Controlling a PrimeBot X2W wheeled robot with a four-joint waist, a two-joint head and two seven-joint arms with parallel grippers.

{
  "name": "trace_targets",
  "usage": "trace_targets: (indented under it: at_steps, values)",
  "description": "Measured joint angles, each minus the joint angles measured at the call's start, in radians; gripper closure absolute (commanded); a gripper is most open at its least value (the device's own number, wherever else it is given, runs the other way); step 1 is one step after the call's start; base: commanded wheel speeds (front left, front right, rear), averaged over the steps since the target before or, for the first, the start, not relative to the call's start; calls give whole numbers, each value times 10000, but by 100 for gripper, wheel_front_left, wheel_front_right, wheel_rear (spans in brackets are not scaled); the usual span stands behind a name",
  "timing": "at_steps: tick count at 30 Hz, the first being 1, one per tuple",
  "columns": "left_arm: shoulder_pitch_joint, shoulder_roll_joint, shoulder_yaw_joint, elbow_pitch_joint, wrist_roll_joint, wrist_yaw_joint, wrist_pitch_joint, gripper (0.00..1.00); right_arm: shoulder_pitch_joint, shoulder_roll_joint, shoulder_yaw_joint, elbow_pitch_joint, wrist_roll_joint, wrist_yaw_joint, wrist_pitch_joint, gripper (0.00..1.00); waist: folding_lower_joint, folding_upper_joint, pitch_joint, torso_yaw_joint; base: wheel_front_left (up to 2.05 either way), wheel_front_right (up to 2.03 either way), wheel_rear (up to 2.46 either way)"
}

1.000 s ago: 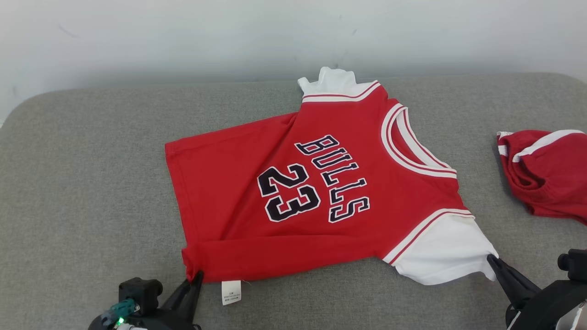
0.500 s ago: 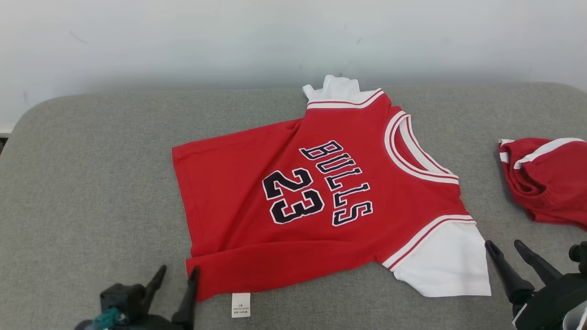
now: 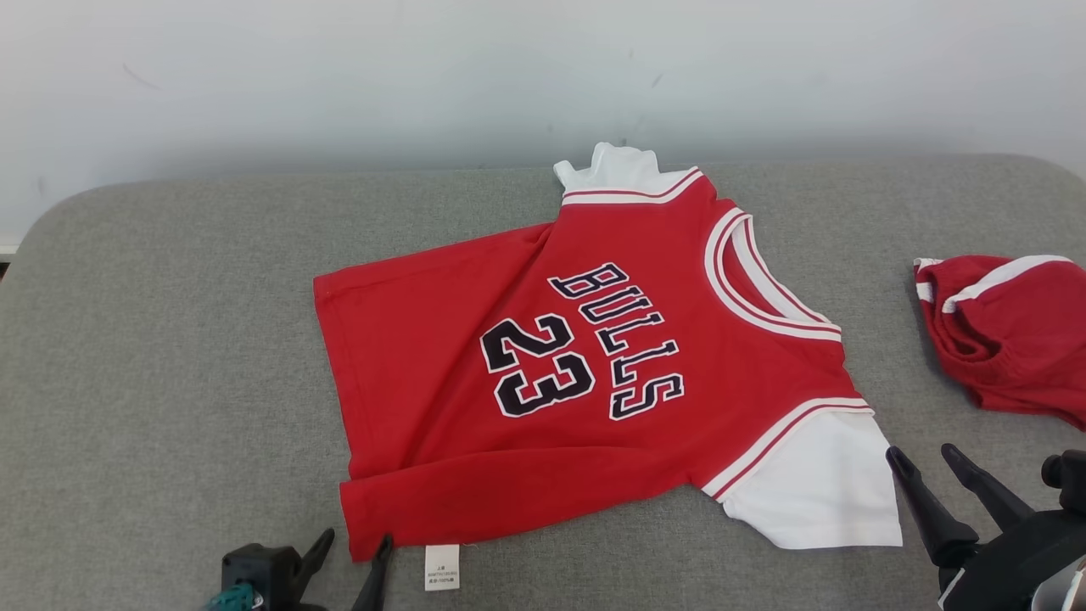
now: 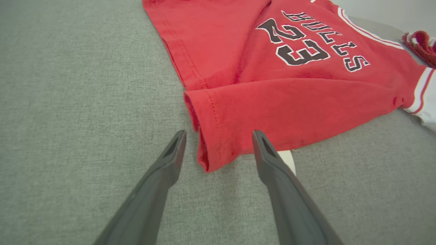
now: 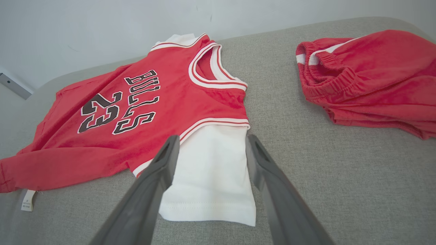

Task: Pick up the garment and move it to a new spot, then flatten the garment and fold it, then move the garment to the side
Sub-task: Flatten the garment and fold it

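Fingers (image 3: 920, 505) have released the jersey (image 3: 441, 356); red shorts (image 3: 1010, 339) lie apart, rightward.

Red jersey (image 3: 424, 407), chest print: word "BULLS" (image 3: 617, 339) in black block capitals with a white outline. Beside it the number "23" (image 3: 536, 365), same style, larger. Both lie sideways in the head view, letter tops toward the neckline. White care tag (image 3: 442, 566) at the hem corner carries small dark print, too fine to read.
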Motion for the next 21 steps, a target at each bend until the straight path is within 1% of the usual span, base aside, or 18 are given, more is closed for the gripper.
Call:
trace_targets:
  at_steps: [5,7,10,14,16,21]
  values:
    - [286,8,-63,-10,2,31,267,0,21,-10,-13,-75,-29,-88,15,0,0,-1,-25,-27,0,0,0]
    - [343,8,-88,-23,2,36,372,0,51,-192,111,54,-393,-144,196,0,0,0,-30,-23,0,0,0]
    - [349,12,-105,-15,6,92,477,0,106,-322,215,155,-648,-176,318,0,0,0,-28,-12,0,0,0]
    - [329,8,-111,-10,10,132,608,0,109,-316,516,531,-909,-259,683,0,0,0,7,16,0,0,0]
    - [289,-4,-128,-2,42,207,694,0,71,-263,608,669,-949,-263,840,0,0,-1,54,32,0,0,0]
    - [-52,-92,-63,13,56,230,867,0,-43,-125,811,1022,-1003,-265,1187,0,0,0,240,58,0,0,0]
